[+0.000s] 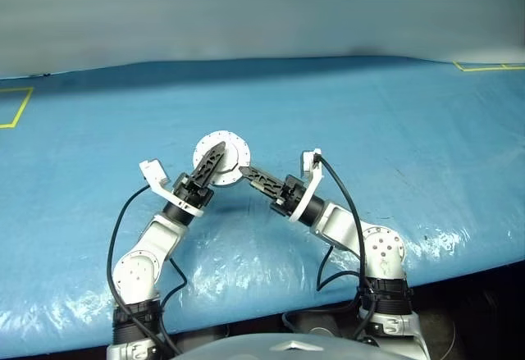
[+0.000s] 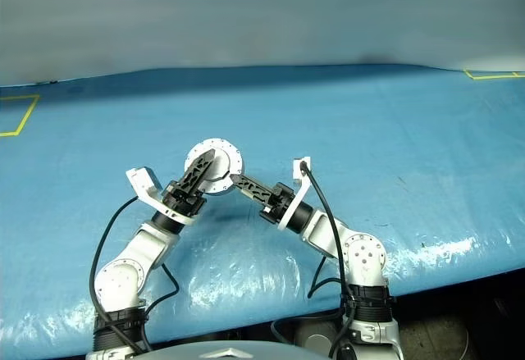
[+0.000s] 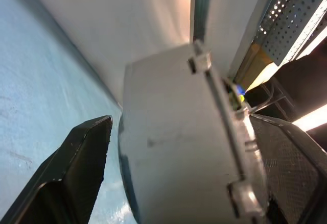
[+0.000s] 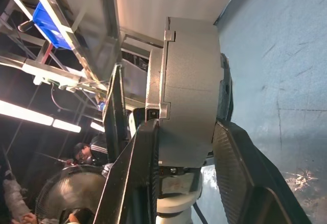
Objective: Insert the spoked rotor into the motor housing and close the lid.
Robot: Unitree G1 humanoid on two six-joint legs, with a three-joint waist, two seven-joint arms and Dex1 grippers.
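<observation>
Both arms rise from the near edge of the head views and meet over the blue table cover (image 1: 394, 130); between them, held up off the cover, sits the motor housing (image 1: 223, 158), a round silver-grey body with a notched flange, its flat face turned towards the head camera; the left gripper (image 1: 215, 158) reaches across that face with its black fingers, while the right gripper (image 1: 246, 172) comes in from the other side with its tips at the housing's lower edge; yellow tape marks (image 1: 15, 107) show at the far corners of the cover, well apart from the action.

Over to the left wrist view; the housing (image 3: 179, 142) looms edge-on between the left gripper's fingers (image 3: 76, 173), which stand spread wide on either side of it; one finger stands clear of the plain grey wall with blue cover showing in the gap, and the other sits close by the flanged side, contact there I cannot tell.

Now the right wrist view; the right gripper (image 4: 186, 157) is clamped on the housing (image 4: 189, 91), one finger flat against each side of its grey wall, so this arm carries it; a person (image 4: 84, 152) shows dimly in the background beside metal shelving (image 4: 76, 35); whether the rotor or lid is fitted I cannot tell.
</observation>
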